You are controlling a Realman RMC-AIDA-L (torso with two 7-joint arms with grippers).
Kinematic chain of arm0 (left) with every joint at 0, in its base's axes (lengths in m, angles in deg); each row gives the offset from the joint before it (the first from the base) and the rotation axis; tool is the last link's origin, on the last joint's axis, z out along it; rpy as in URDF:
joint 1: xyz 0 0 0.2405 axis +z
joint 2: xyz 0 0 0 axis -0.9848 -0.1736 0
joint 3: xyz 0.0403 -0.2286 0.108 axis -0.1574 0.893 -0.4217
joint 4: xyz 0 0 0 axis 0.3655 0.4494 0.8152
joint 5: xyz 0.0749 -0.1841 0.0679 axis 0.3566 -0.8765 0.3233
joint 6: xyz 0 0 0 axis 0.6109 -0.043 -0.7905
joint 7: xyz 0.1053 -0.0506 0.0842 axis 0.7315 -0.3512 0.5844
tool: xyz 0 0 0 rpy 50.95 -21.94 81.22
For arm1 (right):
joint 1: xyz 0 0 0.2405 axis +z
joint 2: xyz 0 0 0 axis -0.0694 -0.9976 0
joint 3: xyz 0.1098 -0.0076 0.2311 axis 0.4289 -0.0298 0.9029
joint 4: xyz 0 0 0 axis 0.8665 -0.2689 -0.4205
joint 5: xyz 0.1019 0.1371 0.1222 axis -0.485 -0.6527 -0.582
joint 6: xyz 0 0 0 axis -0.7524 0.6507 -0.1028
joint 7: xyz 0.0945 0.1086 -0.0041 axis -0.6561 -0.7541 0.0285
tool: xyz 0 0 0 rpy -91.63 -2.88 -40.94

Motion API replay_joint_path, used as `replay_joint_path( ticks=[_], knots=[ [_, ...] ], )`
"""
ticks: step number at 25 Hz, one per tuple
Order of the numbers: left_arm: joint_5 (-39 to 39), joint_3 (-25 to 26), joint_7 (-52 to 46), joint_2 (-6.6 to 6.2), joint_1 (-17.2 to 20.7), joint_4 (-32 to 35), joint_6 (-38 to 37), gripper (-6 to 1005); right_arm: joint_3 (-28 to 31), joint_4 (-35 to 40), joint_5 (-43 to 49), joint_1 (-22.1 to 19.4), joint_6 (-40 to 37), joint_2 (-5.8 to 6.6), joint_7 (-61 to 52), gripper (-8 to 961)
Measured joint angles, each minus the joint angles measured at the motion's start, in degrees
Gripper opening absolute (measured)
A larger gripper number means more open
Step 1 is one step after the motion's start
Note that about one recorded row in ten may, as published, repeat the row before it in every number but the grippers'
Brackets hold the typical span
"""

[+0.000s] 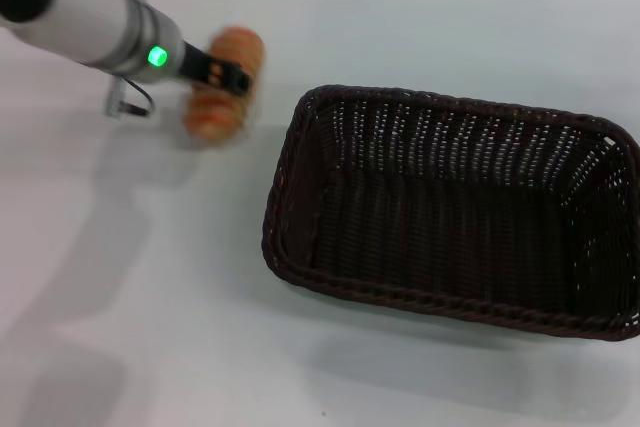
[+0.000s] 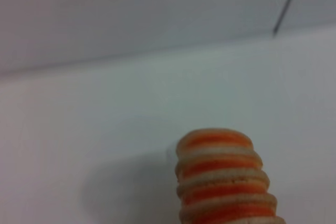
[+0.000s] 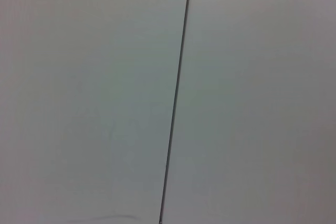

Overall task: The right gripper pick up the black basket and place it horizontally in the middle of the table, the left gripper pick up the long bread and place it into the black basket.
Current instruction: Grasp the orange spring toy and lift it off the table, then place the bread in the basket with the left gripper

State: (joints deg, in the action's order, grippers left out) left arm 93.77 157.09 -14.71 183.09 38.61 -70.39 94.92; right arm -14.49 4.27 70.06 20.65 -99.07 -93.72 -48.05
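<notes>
Bread (image 1: 222,82) sits at the left gripper (image 1: 228,77), whose claw is still closing across its middle, above the table (image 1: 120,277) just beside the basket (image 1: 300,137). This is something light, probably soft, so squeeze gently. You cannot see the right gripper

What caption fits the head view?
Left claw at ridged golden-tan long bread beside empty dark woven wicker basket on white table.

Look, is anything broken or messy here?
Nothing stands out. The black basket sits upright and whole on the table, with nothing in it. The left gripper is at the long bread, outside the basket on its left.
</notes>
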Motion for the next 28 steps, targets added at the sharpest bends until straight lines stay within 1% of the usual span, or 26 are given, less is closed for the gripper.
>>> replay_joint_path(
  ticks=[1, 2, 4, 5, 6, 7, 9, 11, 12, 13, 14, 17, 18, 19, 21, 22, 25, 27, 28],
  knots=[
    [0.10, 1.15, 1.09, -0.08, 1.04, -1.89, 0.07, 594, 0.06, 0.00, 0.00, 0.00, 0.00, 0.00, 0.00, 403],
    [-0.13, 4.51, 4.74, -0.13, 3.18, -6.68, 0.61, 585, 0.22, 0.02, 0.00, 0.01, 0.00, 0.00, 0.00, 403],
    [-1.49, 9.39, 10.04, -0.12, 5.18, -12.66, 3.43, 568, 0.29, 0.05, 0.00, 0.04, 0.00, 0.00, 0.00, 403],
    [-1.49, 9.39, 10.04, -0.12, 5.18, -12.66, 3.43, 559, 0.39, 0.09, 0.00, 0.06, 0.00, 0.02, 0.00, 403],
    [-2.31, 10.79, 11.65, -0.13, 5.48, -13.98, 4.68, 550, 0.46, 0.17, 0.00, 0.15, 0.00, 0.05, 0.00, 403],
    [-6.30, 15.67, 17.71, -0.18, 5.96, -17.66, 9.61, 544, 0.51, 0.27, 0.00, 0.26, 0.00, 0.07, 0.00, 402],
    [-11.17, 20.49, 23.20, -0.18, 5.83, -19.97, 14.74, 531, 0.56, 0.38, 0.00, 0.46, 0.00, 0.11, 0.00, 402],
    [-11.17, 20.49, 23.20, -0.18, 5.83, -19.97, 14.74, 519, 0.60, 0.42, 0.00, 0.62, 0.00, 0.20, 0.00, 402],
    [-16.08, 24.89, 28.39, -0.23, 5.31, -21.81, 20.74, 513, 0.84, 0.42, 0.00, 0.70, 0.00, 0.24, 0.02, 402],
    [-16.08, 24.89, 28.39, -0.23, 5.31, -21.81, 20.74, 504, 0.84, 0.42, 0.00, 0.70, 0.00, 0.24, 0.02, 401],
    [-20.06, 26.96, 31.82, -0.24, 4.75, -23.31, 26.08, 495, 1.00, 0.38, 0.00, 0.77, 0.01, 0.25, 0.13, 401],
    [-20.06, 26.96, 31.82, -0.24, 4.75, -23.31, 26.08, 467, 1.15, 0.24, 0.00, 0.97, 0.01, 0.26, 0.31, 402],
    [-25.46, 27.02, 35.82, -0.27, 4.34, -27.16, 33.55, 458, 1.17, 0.21, 0.00, 1.07, 0.02, 0.27, 0.33, 402],
    [-27.35, 26.29, 36.61, -0.20, 4.09, -28.54, 35.89, 448, 1.18, 0.21, 0.00, 1.15, 0.02, 0.27, 0.34, 402],
    [-28.21, 25.92, 36.85, -0.17, 3.97, -28.92, 36.75, 430, 1.19, 0.27, -0.01, 1.37, 0.02, 0.27, 0.35, 403],
    [-30.57, 24.63, 37.20, -0.11, 3.70, -29.55, 38.52, 422, 1.20, 0.32, -0.01, 1.50, 0.02, 0.27, 0.37, 402],
    [-34.73, 21.42, 37.48, -0.06, 3.05, -29.84, 40.79, 397, 1.25, 0.37, -0.01, 1.61, 0.02, 0.27, 0.37, 401],
    [-35.49, 20.18, 37.55, -0.06, 2.89, -29.72, 41.05, 380, 1.33, 0.41, -0.01, 1.76, 0.02, 0.27, 0.37, 400],
    [-36.22, 18.32, 37.61, -0.03, 2.60, -29.48, 41.20, 372, 1.40, 0.42, -0.01, 1.83, 0.02, 0.27, 0.37, 401]
  ],
)
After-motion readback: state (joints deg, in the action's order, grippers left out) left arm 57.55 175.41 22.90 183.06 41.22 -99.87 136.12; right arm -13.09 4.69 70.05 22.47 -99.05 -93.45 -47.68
